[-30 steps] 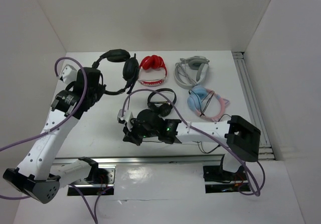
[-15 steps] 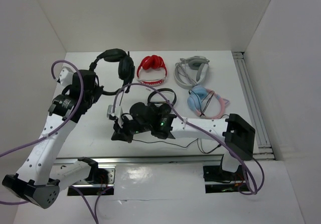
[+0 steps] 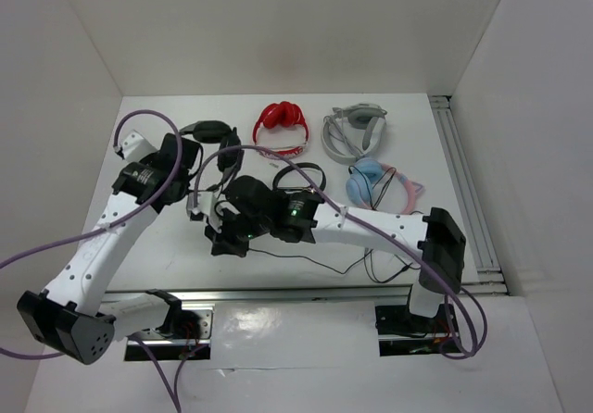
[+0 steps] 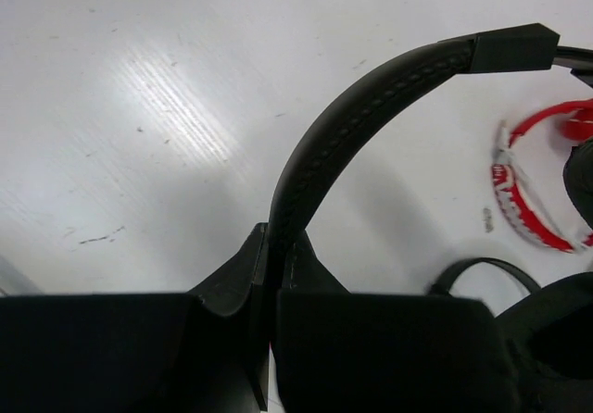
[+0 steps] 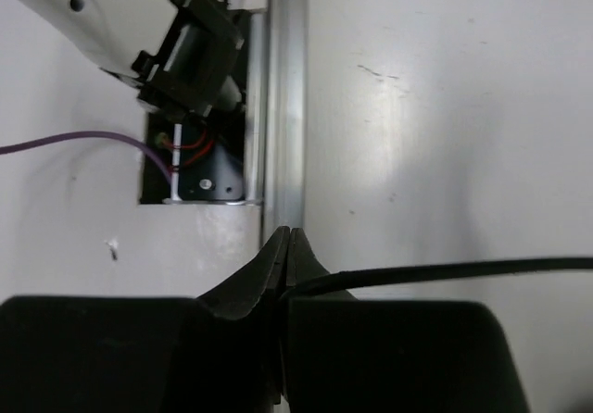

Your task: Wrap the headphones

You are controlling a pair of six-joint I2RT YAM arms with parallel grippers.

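The large black headphones [image 3: 212, 130] hang at the back left. My left gripper [image 3: 190, 156] is shut on their wide headband [image 4: 371, 98], which arcs up and to the right out of the jaws in the left wrist view. One earcup [image 3: 231, 150] shows beside my right wrist. My right gripper [image 3: 219, 243] is shut on the thin black cable [image 5: 445, 269], which leaves the jaws to the right. The cable [image 3: 306, 259] trails along the table under my right arm.
Red headphones [image 3: 283, 126], a grey-white pair [image 3: 357, 128], a blue-pink pair [image 3: 380, 189] and a small black on-ear pair [image 3: 301, 180] lie at the back. The metal rail [image 5: 283, 89] and the left arm's base [image 5: 185, 52] lie just beyond my right gripper.
My left gripper has carried the headphones nearer and turned them. My right gripper has moved left and slightly back, toward the headphones, with the cable in it.
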